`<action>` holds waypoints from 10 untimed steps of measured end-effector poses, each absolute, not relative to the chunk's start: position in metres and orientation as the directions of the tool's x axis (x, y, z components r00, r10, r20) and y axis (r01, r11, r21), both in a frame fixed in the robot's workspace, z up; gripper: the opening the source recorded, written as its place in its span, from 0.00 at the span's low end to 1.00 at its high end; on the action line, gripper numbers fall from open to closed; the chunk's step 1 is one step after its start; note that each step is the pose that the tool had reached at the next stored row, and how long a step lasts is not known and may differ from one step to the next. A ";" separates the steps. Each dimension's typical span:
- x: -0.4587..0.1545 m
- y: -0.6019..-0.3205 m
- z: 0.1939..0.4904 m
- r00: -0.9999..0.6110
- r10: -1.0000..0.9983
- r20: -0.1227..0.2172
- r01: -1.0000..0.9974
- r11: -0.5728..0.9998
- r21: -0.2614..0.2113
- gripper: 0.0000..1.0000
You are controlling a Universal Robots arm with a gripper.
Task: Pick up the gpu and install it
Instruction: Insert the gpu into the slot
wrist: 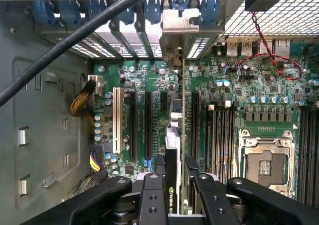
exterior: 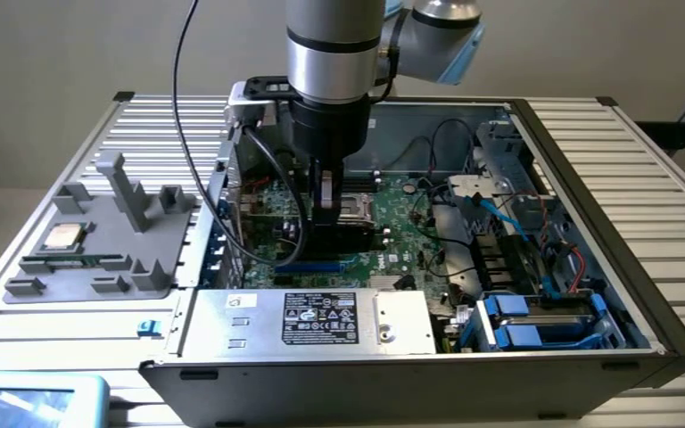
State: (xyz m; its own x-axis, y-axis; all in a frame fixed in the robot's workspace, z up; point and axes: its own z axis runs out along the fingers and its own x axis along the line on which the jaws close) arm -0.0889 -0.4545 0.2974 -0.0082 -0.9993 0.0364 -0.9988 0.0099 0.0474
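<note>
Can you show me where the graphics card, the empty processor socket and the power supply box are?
gpu (wrist: 171, 195), wrist view, on its black part with the logo.
processor socket (wrist: 264, 165), wrist view, on the middle of its bare contact field.
power supply (exterior: 318, 319), exterior view, on its black label.

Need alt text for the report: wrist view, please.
The hand grips the gpu edge-on over the green motherboard, in line with the black expansion slots, its silver bracket at the case's rear vents. An empty processor socket sits beside the memory slots.
</note>
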 end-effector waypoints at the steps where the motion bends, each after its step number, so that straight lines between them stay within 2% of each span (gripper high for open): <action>1: -0.089 -0.455 0.297 -0.008 -0.999 0.036 -0.999 0.009 0.047 0.25; 10: -0.091 -0.454 0.293 -0.004 -0.999 0.036 -0.999 0.005 0.036 0.25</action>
